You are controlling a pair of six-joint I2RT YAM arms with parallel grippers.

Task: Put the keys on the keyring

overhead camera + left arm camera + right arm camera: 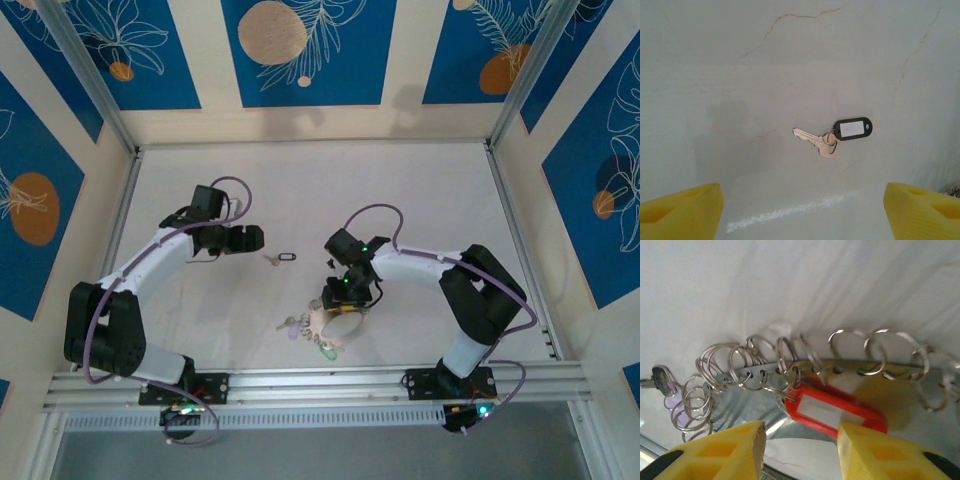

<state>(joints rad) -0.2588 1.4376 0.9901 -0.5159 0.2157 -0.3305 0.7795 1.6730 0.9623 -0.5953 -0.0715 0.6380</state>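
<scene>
While we are looking down from the top camera, the left tool (248,238) is hovering over the table (430,200) left of centre. The black-tagged key (282,258) is lying alone just to its right. The right tool (342,298) is pointing down at the near middle of the table, right above the keyring (338,322). Tagged keys are bunching at the keyring's left and near side, well apart from the black-tagged key.

Through the left wrist camera, we are seeing the left tool (802,215) released, its yellow fingers (682,210) standing wide apart at the bottom corners. The black-tagged key (819,141) is lying flat on the table ahead of them, blade pointing left, touching neither finger.

Through the right wrist camera, we are seeing the right tool (800,445) released too, its yellow fingers (725,455) parted with a clear gap. The red tag (832,411) is lying just past the tips, one end hidden behind a finger; we cannot tell whether that finger is touching it. Behind it the keyring (847,369) is showing as a grey metal band strung with many small rings (720,365). A lilac tag (672,395) is lying at the far left.
</scene>
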